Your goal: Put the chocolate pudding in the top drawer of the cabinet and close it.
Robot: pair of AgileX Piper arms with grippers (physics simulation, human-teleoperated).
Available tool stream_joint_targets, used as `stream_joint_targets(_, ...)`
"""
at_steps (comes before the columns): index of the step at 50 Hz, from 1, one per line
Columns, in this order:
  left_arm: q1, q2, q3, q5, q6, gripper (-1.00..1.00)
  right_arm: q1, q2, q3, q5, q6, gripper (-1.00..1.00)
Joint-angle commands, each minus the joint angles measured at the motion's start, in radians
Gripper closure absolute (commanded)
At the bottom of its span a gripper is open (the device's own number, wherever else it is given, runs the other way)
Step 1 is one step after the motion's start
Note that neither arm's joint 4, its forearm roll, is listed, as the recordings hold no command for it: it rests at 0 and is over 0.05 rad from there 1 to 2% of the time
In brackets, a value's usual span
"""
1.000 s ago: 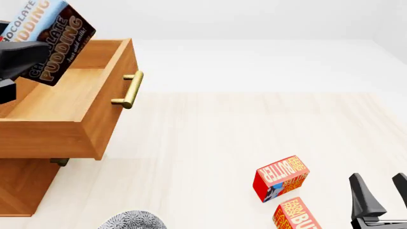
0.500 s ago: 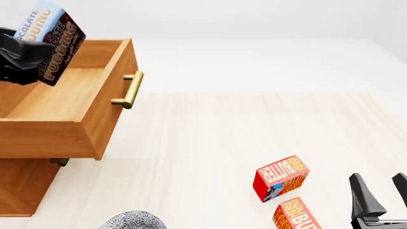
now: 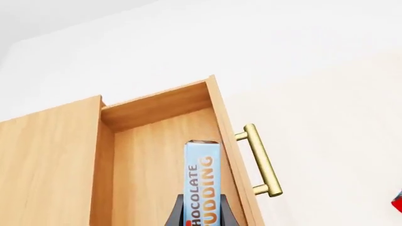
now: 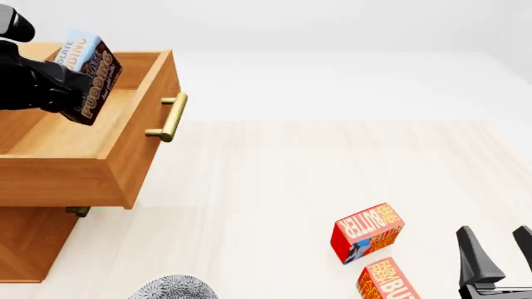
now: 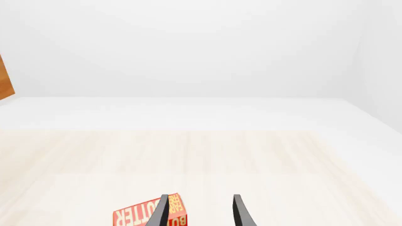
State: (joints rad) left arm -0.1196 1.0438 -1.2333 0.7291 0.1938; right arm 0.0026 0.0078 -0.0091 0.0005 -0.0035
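You are lowering the chocolate pudding (image 4: 90, 78) toward the open top drawer (image 4: 124, 156); the left gripper (image 4: 60, 86) is clamping it just above the drawer floor, nearer than a moment ago. Release is coming next.

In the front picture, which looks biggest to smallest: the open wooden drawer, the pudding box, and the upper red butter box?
1. top drawer, by far.
2 and 3. chocolate pudding and upper butter box look alike; the pudding is partly hidden, so no ranking.
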Motion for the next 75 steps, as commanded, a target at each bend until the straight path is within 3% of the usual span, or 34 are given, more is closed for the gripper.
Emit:
stream_joint_targets(1,0.038,0.049,0.018,-0.026,-0.018,1.0,0.0,0.0,0.0,0.0,0.0,-1.0)
stream_joint_targets(30,0.089,0.107,0.125,-0.126,-0.009,1.0,0.0,0.0,0.0,0.0,0.0,-1.0)
stream_joint_targets(56,0.081,0.132,0.135,-0.14,-0.015,1.0,0.0,0.0,0.0,0.0,0.001,-1.0)
stream_joint_targets(57,0.076,0.129,0.132,-0.139,-0.018,-1.0,0.0,0.0,0.0,0.0,0.0,-1.0)
stream_joint_targets(75,0.084,0.056,0.109,-0.101,0.015,-1.0,0.0,0.0,0.0,0.0,0.0,-1.0)
